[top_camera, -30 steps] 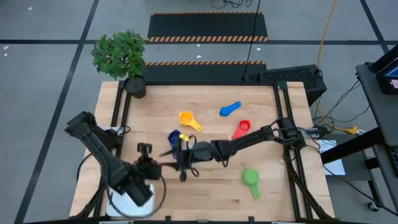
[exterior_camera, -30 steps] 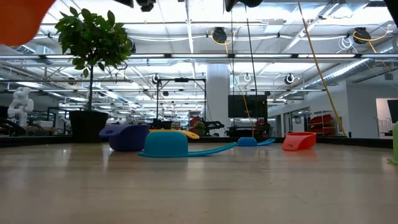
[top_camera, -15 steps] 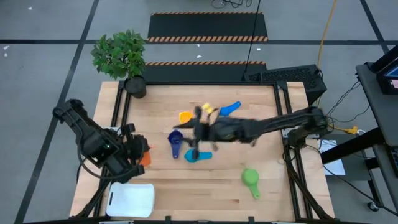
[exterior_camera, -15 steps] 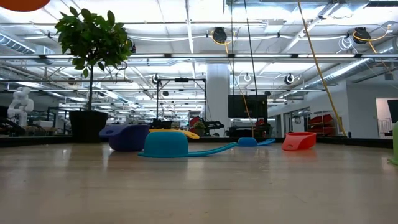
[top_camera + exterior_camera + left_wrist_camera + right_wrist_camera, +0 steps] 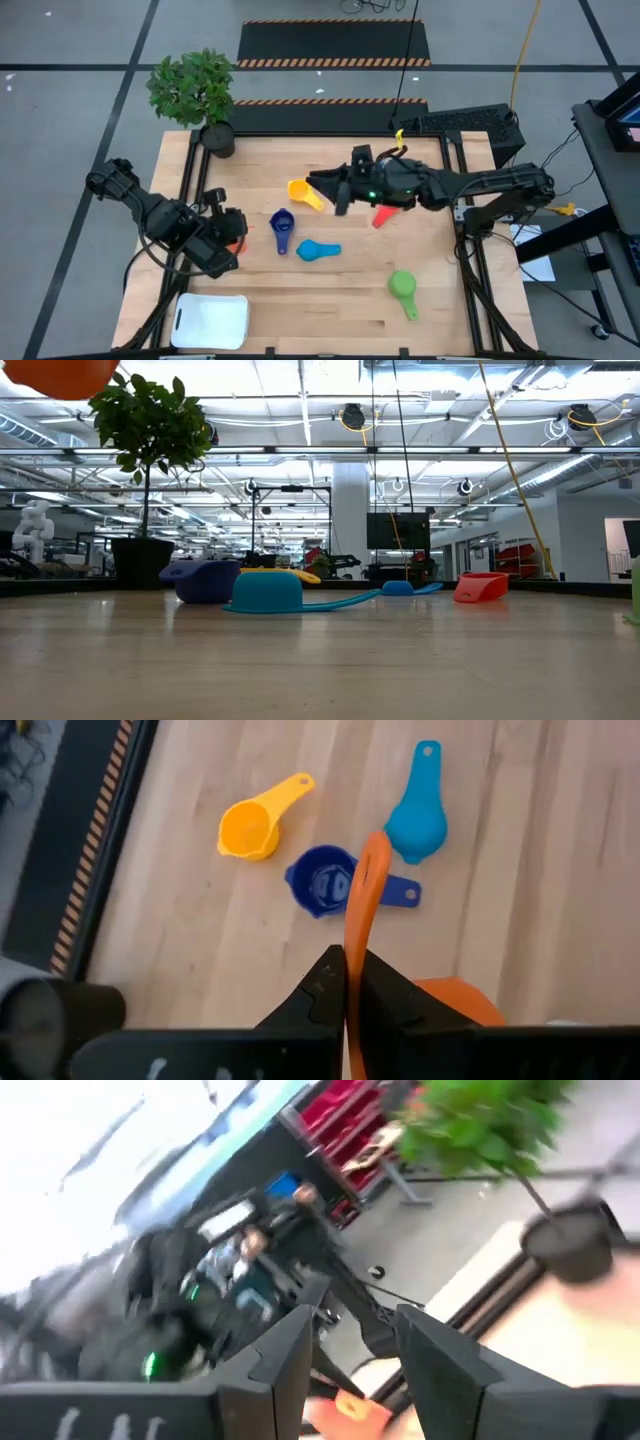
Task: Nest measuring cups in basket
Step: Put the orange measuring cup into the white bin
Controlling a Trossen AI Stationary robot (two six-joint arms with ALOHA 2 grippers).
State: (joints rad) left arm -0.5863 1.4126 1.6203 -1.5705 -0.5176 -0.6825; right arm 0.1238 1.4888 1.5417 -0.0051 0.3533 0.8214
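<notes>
**Orange cup held aloft on the left, basket at the counter's near-left corner**

The left end effector (image 5: 345, 982) is clenched on the flat handle of the orange measuring cup (image 5: 366, 900), its two fingers pinched tight against the handle's edge. In the high view this end effector (image 5: 228, 238) sits over the left part of the counter (image 5: 330, 300), with the orange cup just beside it; the low view shows the cup's bowl (image 5: 62, 374) lifted well above the surface.

The right end effector (image 5: 330, 190) hangs over the middle-rear of the counter with its fingers (image 5: 290, 1350) parted and nothing between them, just beside the yellow cup (image 5: 303, 192).

Outward from there, the dark blue cup (image 5: 282, 224) and the light blue cup (image 5: 316, 250) lie close together near the centre, resting on the wood. The red cup (image 5: 382, 214) is partly hidden under the right arm. The green cup (image 5: 403, 289) lies apart toward the near-right side. The white basket (image 5: 212, 322) rests at the near-left corner. A potted plant (image 5: 198, 95) stands at the far-left corner.
</notes>
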